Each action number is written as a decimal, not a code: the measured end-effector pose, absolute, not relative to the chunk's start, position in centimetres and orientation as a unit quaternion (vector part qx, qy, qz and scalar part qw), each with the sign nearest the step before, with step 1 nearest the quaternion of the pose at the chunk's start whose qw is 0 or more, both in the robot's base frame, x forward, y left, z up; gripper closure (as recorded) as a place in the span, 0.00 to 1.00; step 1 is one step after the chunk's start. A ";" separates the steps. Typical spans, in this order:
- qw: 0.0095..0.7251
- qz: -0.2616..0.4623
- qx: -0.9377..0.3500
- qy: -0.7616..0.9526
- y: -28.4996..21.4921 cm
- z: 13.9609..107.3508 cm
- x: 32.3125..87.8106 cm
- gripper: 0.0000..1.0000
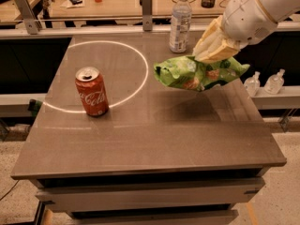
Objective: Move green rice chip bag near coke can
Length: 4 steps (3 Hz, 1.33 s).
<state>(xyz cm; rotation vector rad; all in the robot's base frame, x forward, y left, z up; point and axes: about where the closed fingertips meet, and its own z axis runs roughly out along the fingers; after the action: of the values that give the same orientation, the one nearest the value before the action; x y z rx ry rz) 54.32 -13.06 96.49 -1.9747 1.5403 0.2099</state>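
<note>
your gripper (212, 50) is clamped on the upper edge of the green rice chip bag (194, 74). the bag hangs just under the gripper and slightly to its left, held clear of the table (154, 139), with its shadow below. the coke can (92, 92) stands upright. the bag is well apart from the can, to its right and a little farther back. a clear bottle (180, 22) stands beyond, also right of the can.
</note>
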 end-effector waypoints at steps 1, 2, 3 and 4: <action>0.315 0.085 -0.768 0.551 -10.0 98.5 53.1 1.00; 0.314 0.101 -0.790 0.518 -7.2 99.2 51.9 1.00; 0.309 0.113 -0.803 0.496 -4.8 98.3 51.6 1.00; 0.316 0.112 -0.804 0.491 -3.1 96.8 51.6 1.00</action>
<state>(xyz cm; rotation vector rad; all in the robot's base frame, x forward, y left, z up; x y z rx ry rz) 51.64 -3.08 96.81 -2.1178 1.2920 0.2950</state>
